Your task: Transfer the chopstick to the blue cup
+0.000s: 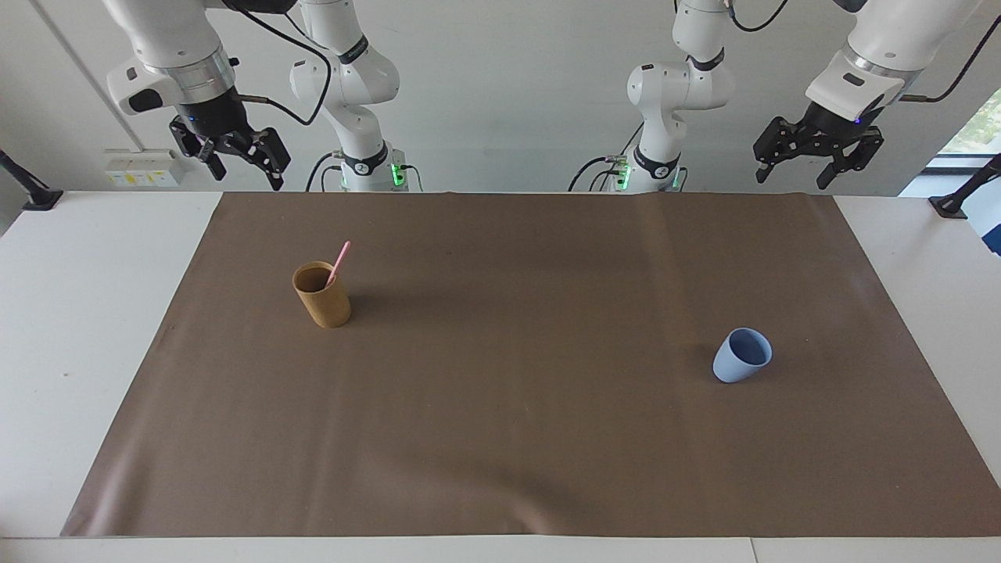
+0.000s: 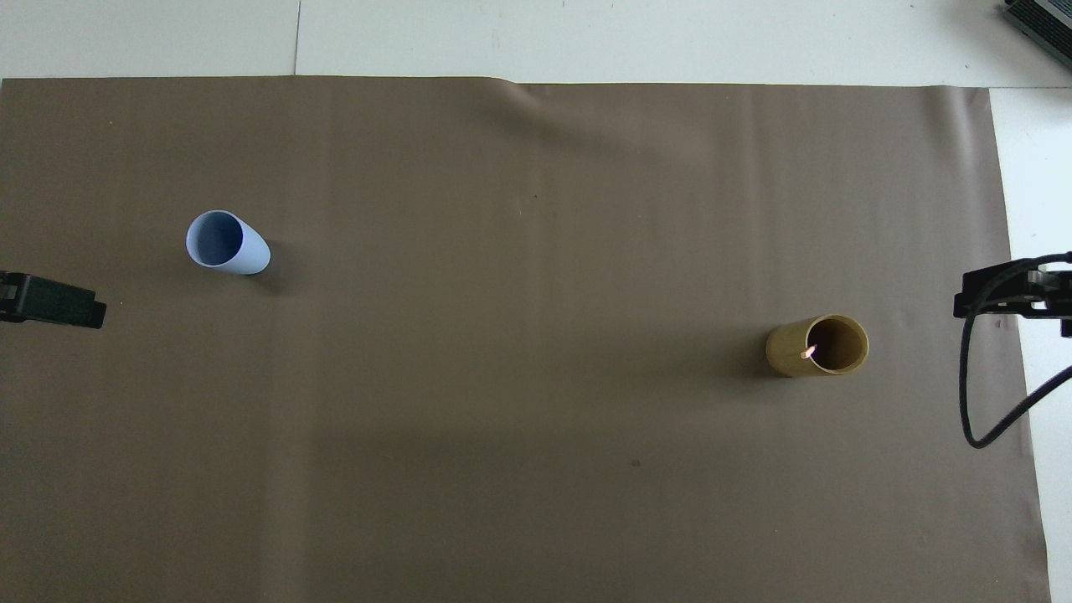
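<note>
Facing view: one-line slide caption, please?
Pink chopstick stands in tan cup; blue cup empty; left gripper and right gripper wait open above.

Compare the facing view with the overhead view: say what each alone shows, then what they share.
Only the facing view shows much of both arms, with the right gripper and left gripper open, raised near their bases, and the chopstick sticking out above the tan cup. Both views look into the blue cup, which is empty. Both show the two cups standing apart on the brown mat.
</note>
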Controlling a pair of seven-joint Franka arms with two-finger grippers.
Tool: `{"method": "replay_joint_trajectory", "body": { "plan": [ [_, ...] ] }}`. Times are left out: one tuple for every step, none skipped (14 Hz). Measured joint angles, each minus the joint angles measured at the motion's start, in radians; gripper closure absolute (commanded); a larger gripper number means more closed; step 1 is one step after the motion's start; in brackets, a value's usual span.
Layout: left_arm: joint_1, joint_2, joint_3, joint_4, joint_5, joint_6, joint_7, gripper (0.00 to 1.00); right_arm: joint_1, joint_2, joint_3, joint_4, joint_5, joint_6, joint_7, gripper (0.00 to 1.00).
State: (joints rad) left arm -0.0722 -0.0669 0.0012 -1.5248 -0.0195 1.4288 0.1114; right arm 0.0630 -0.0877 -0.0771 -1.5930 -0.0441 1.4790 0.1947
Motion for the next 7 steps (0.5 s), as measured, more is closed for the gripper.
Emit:
{"method": "replay_joint_trajectory", "body": {
  "plan": [
    [0.000,0.000,0.000,0.000,0.000,0.000,0.000,0.00,0.000,0.000,0.000,0.000,0.000,0.000,0.000,0.00],
    [0.000,0.000,-0.002,0.000,0.000,0.000,0.000,0.00,0.000,0.000,0.000,0.000,0.000,0.000,0.000,0.00],
    [0.000,-0.001,-0.004,0.000,0.000,0.000,0.000,0.00,0.000,0.000,0.000,0.000,0.000,0.000,0.000,0.00],
    [0.000,-0.001,-0.006,0.000,0.000,0.000,0.000,0.00,0.000,0.000,0.000,0.000,0.000,0.000,0.000,0.00],
    [0.000,-0.002,-0.006,0.000,0.000,0.000,0.000,0.00,0.000,0.000,0.000,0.000,0.000,0.000,0.000,0.00],
    [0.000,-0.002,-0.006,0.000,0.000,0.000,0.000,0.00,0.000,0.000,0.000,0.000,0.000,0.000,0.000,0.00],
    [0.000,-0.002,-0.007,0.000,0.000,0.000,0.000,0.00,0.000,0.000,0.000,0.000,0.000,0.000,0.000,0.00]
  ]
}}
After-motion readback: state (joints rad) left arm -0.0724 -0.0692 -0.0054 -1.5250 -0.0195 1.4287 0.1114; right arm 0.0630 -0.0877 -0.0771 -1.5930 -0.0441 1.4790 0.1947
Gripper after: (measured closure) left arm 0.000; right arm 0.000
